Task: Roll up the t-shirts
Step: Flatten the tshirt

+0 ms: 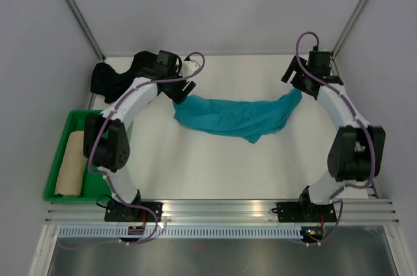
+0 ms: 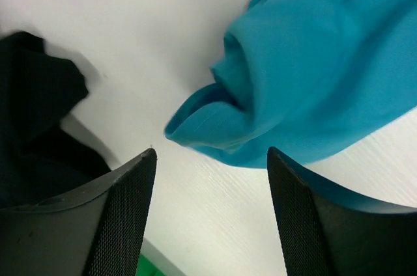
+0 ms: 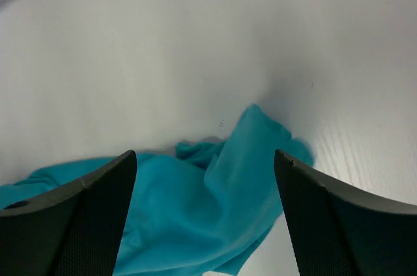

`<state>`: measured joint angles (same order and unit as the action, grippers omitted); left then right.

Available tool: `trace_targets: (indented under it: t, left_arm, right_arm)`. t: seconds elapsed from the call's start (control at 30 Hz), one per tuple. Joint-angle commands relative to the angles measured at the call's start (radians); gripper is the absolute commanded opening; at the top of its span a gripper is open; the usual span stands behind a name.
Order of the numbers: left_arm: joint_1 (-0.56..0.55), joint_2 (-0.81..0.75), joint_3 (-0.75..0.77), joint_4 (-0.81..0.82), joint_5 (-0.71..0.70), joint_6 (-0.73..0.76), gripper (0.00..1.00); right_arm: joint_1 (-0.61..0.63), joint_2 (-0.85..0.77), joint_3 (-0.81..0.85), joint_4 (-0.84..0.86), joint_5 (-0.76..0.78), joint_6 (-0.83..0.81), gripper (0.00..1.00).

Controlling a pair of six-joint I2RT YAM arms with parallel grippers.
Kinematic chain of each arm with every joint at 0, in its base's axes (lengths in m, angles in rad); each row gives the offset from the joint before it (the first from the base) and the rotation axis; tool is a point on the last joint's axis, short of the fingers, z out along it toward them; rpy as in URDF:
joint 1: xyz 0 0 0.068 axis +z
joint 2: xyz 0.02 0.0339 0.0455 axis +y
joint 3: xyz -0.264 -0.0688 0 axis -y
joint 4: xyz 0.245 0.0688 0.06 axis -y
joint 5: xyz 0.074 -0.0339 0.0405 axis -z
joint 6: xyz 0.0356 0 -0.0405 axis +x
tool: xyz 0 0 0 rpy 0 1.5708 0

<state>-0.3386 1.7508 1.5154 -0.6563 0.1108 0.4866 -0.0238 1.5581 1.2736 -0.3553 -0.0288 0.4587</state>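
Observation:
The bright teal t-shirt (image 1: 234, 115) lies stretched and crumpled across the middle of the white table. My left gripper (image 1: 179, 88) is open and empty just above its left end (image 2: 306, 74). My right gripper (image 1: 296, 81) is open and empty above its right end (image 3: 215, 211). The black t-shirt (image 1: 117, 75) lies bunched at the far left corner, behind the left arm, and shows in the left wrist view (image 2: 32, 126). The beige-tan t-shirt (image 1: 71, 164) lies rolled in the green tray (image 1: 60, 142).
The green tray sits at the table's left edge beside the left arm. Grey walls and metal posts enclose the far and side edges. An aluminium rail (image 1: 221, 209) runs along the near edge.

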Motion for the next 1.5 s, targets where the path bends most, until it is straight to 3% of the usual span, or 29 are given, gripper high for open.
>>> trace_targets:
  t: [0.0,0.1,0.2,0.3,0.33,0.43,0.57,0.67,0.83,1.0,1.03,1.1,1.2,1.23,1.27,1.3,1.47]
  left_arm:
    - [0.001,0.052,0.084,-0.003,-0.080,-0.065,0.75]
    - [0.001,-0.018,0.063,-0.002,-0.063,-0.060,0.75]
    - [-0.002,-0.089,-0.024,-0.003,-0.052,-0.016,0.67]
    - [-0.010,-0.123,-0.148,-0.005,-0.088,0.038,0.46]
    - [-0.013,-0.126,-0.181,-0.005,-0.091,0.068,0.43]
    - [-0.033,-0.123,-0.293,0.000,-0.070,0.108,0.42]
    - [-0.089,-0.106,-0.371,0.073,-0.057,0.116,0.63]
    - [-0.115,-0.073,-0.366,0.139,-0.074,0.107,0.67]
    - [-0.151,-0.016,-0.373,0.245,-0.105,0.115,0.69]
    - [-0.152,0.070,-0.366,0.319,-0.161,0.118,0.65]
    - [-0.154,0.075,-0.365,0.326,-0.164,0.115,0.57]
    - [-0.154,0.078,-0.362,0.348,-0.171,0.112,0.51]
    - [-0.152,0.085,-0.353,0.366,-0.174,0.112,0.35]
    - [-0.152,0.093,-0.350,0.369,-0.174,0.113,0.15]
    - [-0.154,0.095,-0.347,0.373,-0.174,0.107,0.05]
    - [-0.152,0.095,-0.345,0.374,-0.175,0.101,0.03]
    - [-0.152,-0.024,-0.366,0.371,-0.178,0.092,0.02]
  right_arm:
    - [-0.005,0.150,0.156,-0.155,0.095,-0.023,0.93]
    - [-0.002,0.108,0.097,-0.139,0.107,-0.020,0.94]
    - [0.011,-0.025,-0.128,-0.061,0.121,-0.006,0.90]
    - [0.071,-0.121,-0.262,-0.047,0.098,0.006,0.66]
    - [0.090,-0.148,-0.287,-0.048,0.086,0.012,0.50]
    - [0.163,-0.200,-0.377,-0.060,0.064,0.040,0.38]
    - [0.261,-0.254,-0.480,-0.014,0.034,0.113,0.40]
    - [0.304,-0.236,-0.537,0.061,0.033,0.155,0.57]
    - [0.303,-0.121,-0.531,0.104,0.110,0.164,0.75]
    - [0.272,-0.037,-0.537,0.199,0.141,0.175,0.72]
    - [0.265,-0.026,-0.537,0.219,0.138,0.175,0.68]
    - [0.237,0.002,-0.531,0.258,0.133,0.175,0.62]
    - [0.219,0.032,-0.511,0.279,0.144,0.166,0.36]
    - [0.219,0.036,-0.508,0.283,0.142,0.163,0.21]
    - [0.219,0.037,-0.504,0.283,0.141,0.158,0.12]
    - [0.219,0.036,-0.494,0.273,0.142,0.152,0.01]
    - [0.219,-0.094,-0.477,0.216,0.208,0.091,0.00]
